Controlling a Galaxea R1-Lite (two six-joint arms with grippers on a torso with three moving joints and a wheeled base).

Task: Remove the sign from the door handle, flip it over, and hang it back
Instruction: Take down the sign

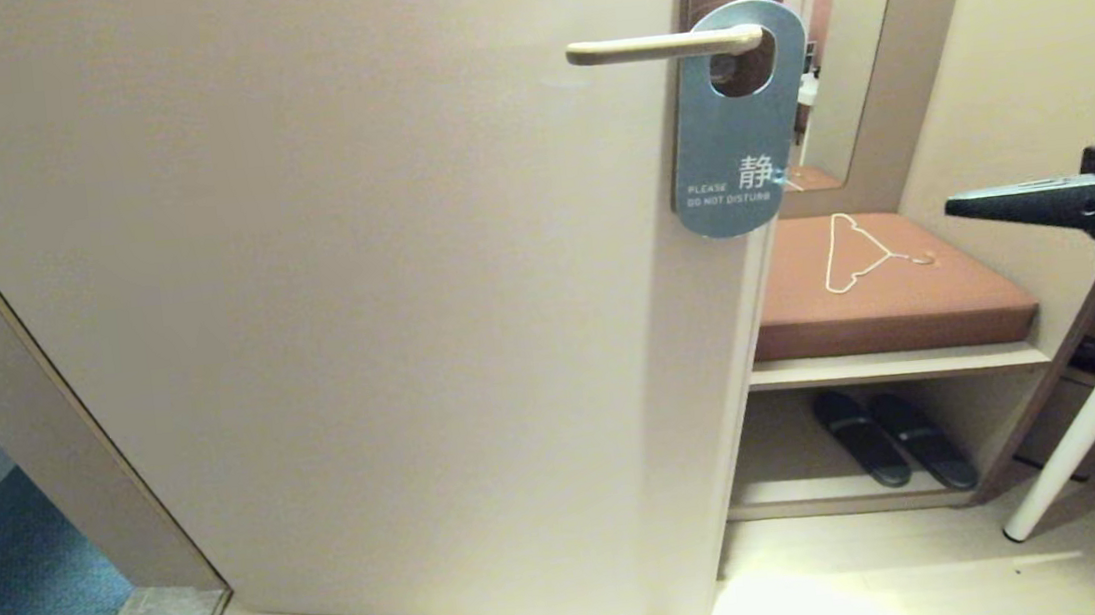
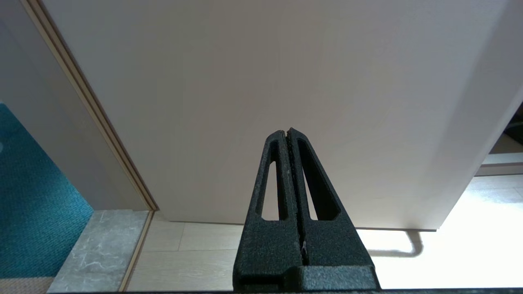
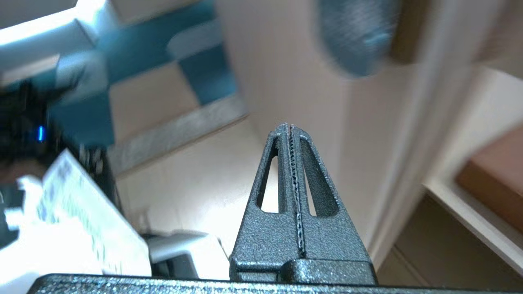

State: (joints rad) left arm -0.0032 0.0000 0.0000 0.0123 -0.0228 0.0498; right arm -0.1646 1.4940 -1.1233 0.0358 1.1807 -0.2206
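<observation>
While the sign (image 1: 739,128) hung by its oval hole from the door handle (image 1: 658,46) in the upper right of the head view, blue-grey "DO NOT DISTURB" face outward, its long axis ran straight down the cream door (image 1: 357,316) near the door's free edge. At the right edge of the same view, the right tool (image 1: 955,205) pointed left toward the door, fingers pressed together and holding nothing, as its wrist view confirmed. It sat lower than the handle, roughly level with the sign's bottom rim, and well apart from it. So the sign lay to the left of and slightly above that tool. In the right wrist view the sign (image 3: 359,36) appeared blurred at the top centre-right. Seen only in its own wrist view, the left tool (image 2: 288,132) also had its fingers together and faced the bare lower door. By this reading, the right arm was the nearer one for the reach.
</observation>
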